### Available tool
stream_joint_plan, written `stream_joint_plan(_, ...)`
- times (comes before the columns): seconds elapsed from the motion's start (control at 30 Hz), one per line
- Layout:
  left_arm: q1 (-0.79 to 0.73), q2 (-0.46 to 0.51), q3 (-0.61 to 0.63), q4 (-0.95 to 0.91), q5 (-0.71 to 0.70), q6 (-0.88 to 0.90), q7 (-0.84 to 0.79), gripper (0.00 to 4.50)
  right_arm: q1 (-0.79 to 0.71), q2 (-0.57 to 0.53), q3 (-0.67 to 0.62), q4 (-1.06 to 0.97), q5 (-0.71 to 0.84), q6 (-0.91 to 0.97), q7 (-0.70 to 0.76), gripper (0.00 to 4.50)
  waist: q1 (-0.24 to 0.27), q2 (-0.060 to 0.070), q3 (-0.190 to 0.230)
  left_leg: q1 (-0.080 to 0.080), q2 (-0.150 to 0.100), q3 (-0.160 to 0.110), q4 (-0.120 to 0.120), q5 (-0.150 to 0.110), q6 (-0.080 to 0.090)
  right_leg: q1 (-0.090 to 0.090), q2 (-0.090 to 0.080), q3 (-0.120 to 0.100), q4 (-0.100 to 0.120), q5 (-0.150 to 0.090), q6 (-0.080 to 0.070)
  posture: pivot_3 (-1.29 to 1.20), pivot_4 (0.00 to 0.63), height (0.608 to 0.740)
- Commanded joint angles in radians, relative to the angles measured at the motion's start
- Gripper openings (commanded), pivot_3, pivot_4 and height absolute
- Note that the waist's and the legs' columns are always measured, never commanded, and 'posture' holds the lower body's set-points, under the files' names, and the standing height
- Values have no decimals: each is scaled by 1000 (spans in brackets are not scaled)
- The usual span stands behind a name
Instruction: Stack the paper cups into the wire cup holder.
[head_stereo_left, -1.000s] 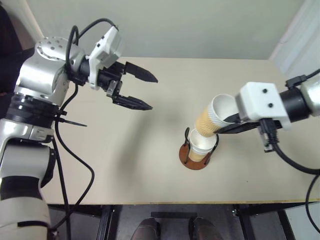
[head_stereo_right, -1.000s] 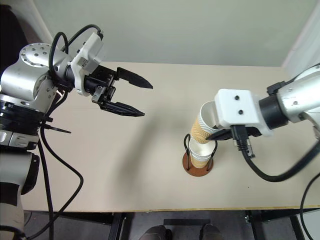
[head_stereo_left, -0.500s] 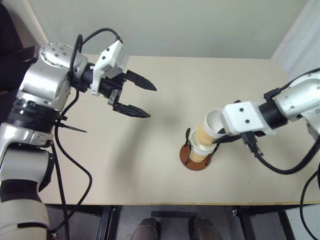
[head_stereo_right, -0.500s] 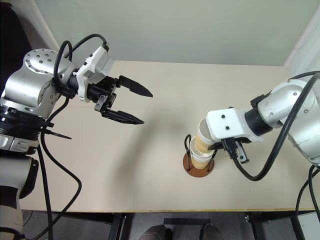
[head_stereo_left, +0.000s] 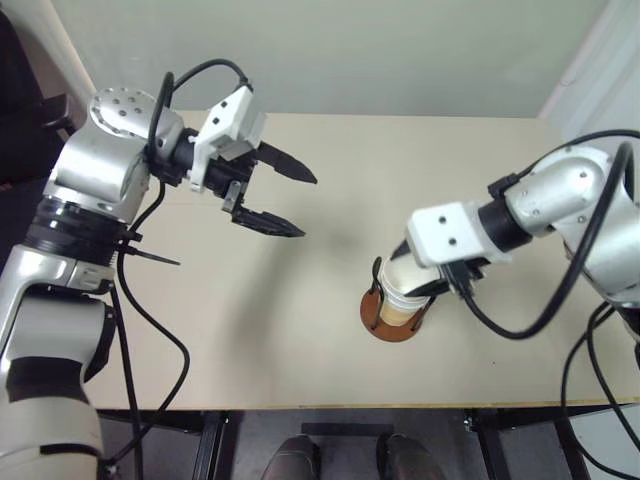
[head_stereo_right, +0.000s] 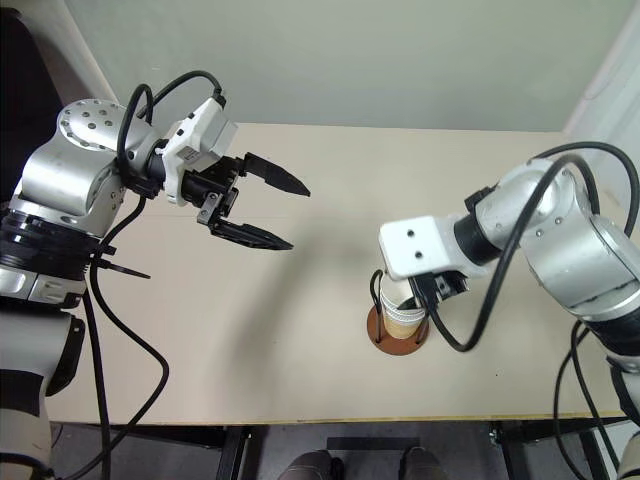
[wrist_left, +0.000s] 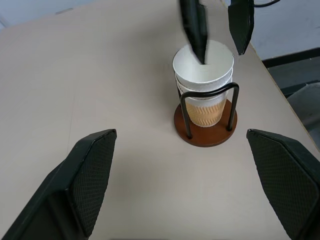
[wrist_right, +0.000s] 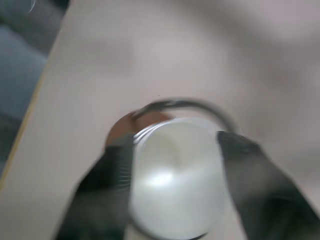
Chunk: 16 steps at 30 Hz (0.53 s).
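At the left, the left gripper (head_stereo_left: 290, 195) hangs above the bare table (head_stereo_left: 250, 330), its two black fingers spread wide with nothing between them, pointing across toward the middle of the table and well apart from the cups.

Further right, near the table's front half, stands the wire cup holder (wrist_left: 205, 131), its reddish-brown disc flat on the table and its black wire loops upright. The paper cups (wrist_left: 204, 80) sit nested inside it (white rims stacked one just above another, the tan side of the lowest one showing between the wires), and the stack stands upright.

Directly over the stack is the right gripper (wrist_left: 217, 27), reaching down from the right. In the left wrist view its two black fingers are parted, one dipping over the top cup's white mouth and the other outside the rim; they straddle the rim loosely rather than pinching it.
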Motion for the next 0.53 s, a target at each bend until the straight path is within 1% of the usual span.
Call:
stream_joint_plan(0.03, -7, -6, 55, 7, 1, -12, -31, 4500, -34, -16, -154, 2, 82, 142, -48, 2873, 2, 0, 0, 0, 0, 0, 0, 0, 0, 0, 0, 0, 0, 0, 0, 0, 150, 740)
stream_joint_plan(0.13, -16, -38, 125, 71, 21, 28, -4, 4500, 50, -79, -329, -33, 175, 311, -92, 2873, 8, 0, 0, -1, -1, 0, -1, 0, 0, 0, 0, 0, -2, 0, -1, 0, 150, 740)
stream_joint_plan(0.23, -11, -29, 159, 133, 66, 27, -6, 4500, 170, -179, -431, -39, 179, 329, -123, 2873, 10, 0, 0, -1, -1, 1, -2, 0, 0, 0, 0, 0, -2, -1, -1, 0, 150, 740)
stream_joint_plan(0.3, -6, -23, 176, 147, 91, 24, -18, 4500, 213, -212, -476, -33, 195, 334, -147, 2873, 8, 0, 0, -1, -1, 1, -4, 0, -1, 0, 0, 0, -2, -1, -1, 0, 150, 740)
stream_joint_plan(0.33, -1, -17, 190, 148, 94, 40, -17, 4500, 245, -229, -521, -13, 203, 344, -161, 2873, 8, 0, 0, 0, -1, 1, -5, 0, -1, -1, 0, 1, -2, -1, -1, 0, 150, 740)
stream_joint_plan(0.43, 54, 5, 227, 112, 91, 99, -6, 4500, 349, -228, -653, 7, 219, 399, -228, 2873, 7, 0, 0, 1, 0, 1, -6, 2, -3, -2, 0, 1, 0, -1, -1, 0, 150, 740)
stream_joint_plan(0.53, 96, 11, 252, 73, 96, 137, 2, 4500, 470, -201, -758, -50, 251, 451, -285, 2873, 6, 0, 0, 4, 0, 3, -9, 3, -5, -1, 0, 2, 1, -1, -1, 0, 150, 740)
